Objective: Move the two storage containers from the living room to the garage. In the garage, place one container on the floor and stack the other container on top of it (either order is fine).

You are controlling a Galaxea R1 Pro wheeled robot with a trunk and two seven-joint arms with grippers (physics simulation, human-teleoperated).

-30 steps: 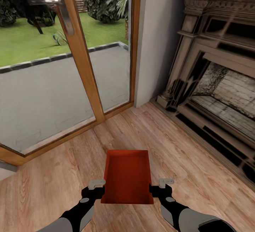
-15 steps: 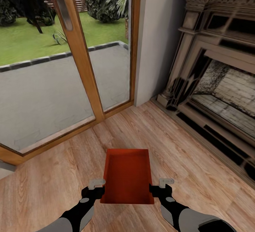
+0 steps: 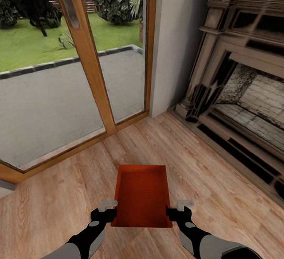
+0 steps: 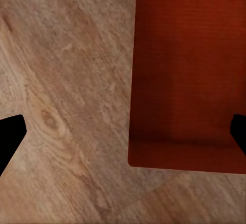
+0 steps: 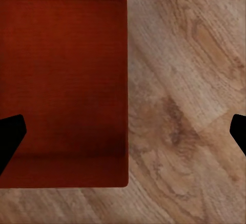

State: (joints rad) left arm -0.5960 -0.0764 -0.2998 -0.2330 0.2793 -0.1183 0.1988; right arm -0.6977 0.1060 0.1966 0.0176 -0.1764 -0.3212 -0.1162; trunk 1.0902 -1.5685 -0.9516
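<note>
From my head camera I look forward and down over both arms at the orange-red storage container point(image 3: 142, 196), with the glass door point(image 3: 71, 77) beyond it and the fireplace point(image 3: 240, 93) to its right. Both wrist cameras sit close above the container point(image 4: 187, 75) point(image 5: 64, 80), facing down; all three views share it and the wood plank floor point(image 3: 205, 180) around it.

Matt orange-red storage container point(image 3: 142, 196), smooth-walled, over grainy satin wood plank flooring point(image 3: 59, 196).
</note>
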